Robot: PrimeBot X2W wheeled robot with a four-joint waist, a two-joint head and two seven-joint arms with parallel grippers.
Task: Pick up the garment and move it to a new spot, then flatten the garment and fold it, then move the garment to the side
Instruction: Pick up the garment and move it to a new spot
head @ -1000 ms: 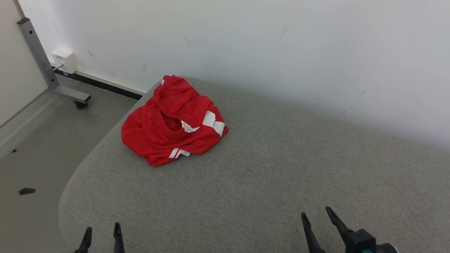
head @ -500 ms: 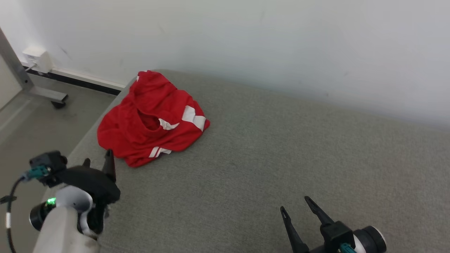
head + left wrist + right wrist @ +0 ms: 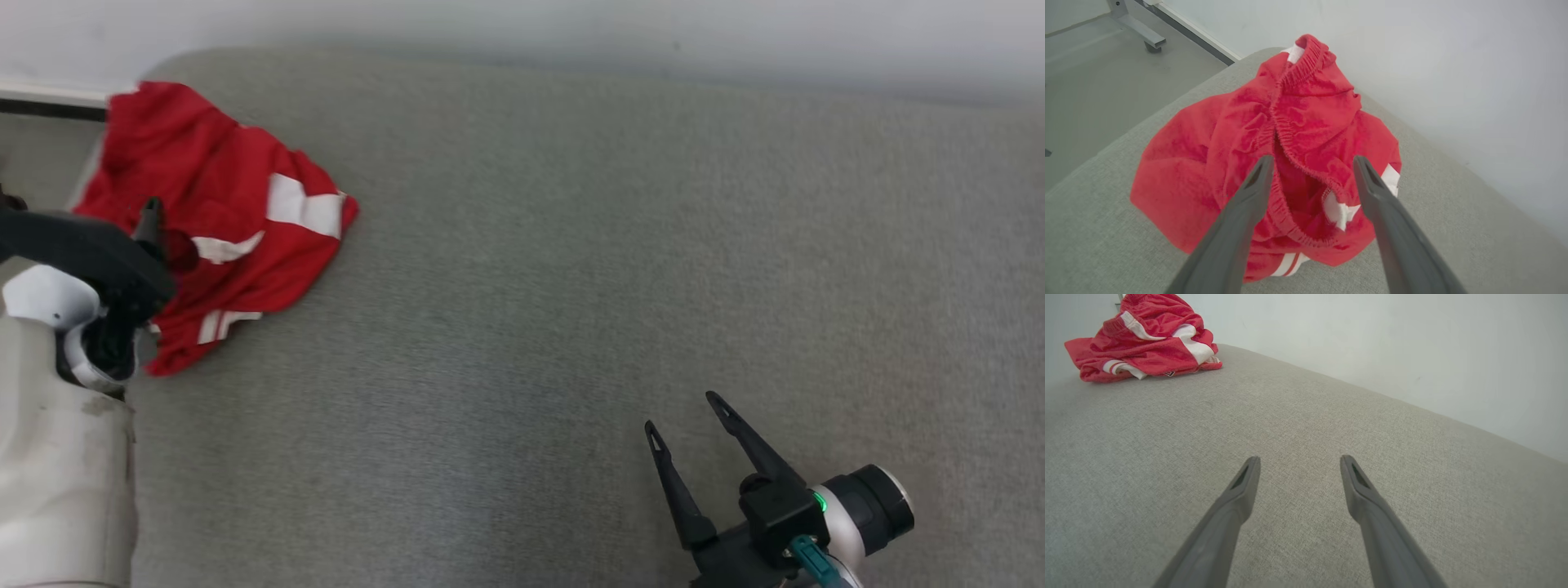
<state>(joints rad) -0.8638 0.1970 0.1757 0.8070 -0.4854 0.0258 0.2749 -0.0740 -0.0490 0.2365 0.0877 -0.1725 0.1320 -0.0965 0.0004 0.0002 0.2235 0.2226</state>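
The left wrist view showed what the left arm partly hid in the head view: the gathered elastic waistband [image 3: 1278, 122] of the red shorts [image 3: 1180, 163]. They lay crumpled in a soft mound with white stripes at the rounded far-left corner of the grey woven-fabric worktop [image 3: 1453, 228]. The left gripper [image 3: 1314, 163] hung over that waistband, fingers spread wide and holding nothing. In the head view the right gripper [image 3: 682, 412] sat well apart over bare worktop, its tapered dark fingers equally wide and empty. The right wrist view gave the heap's low side profile.
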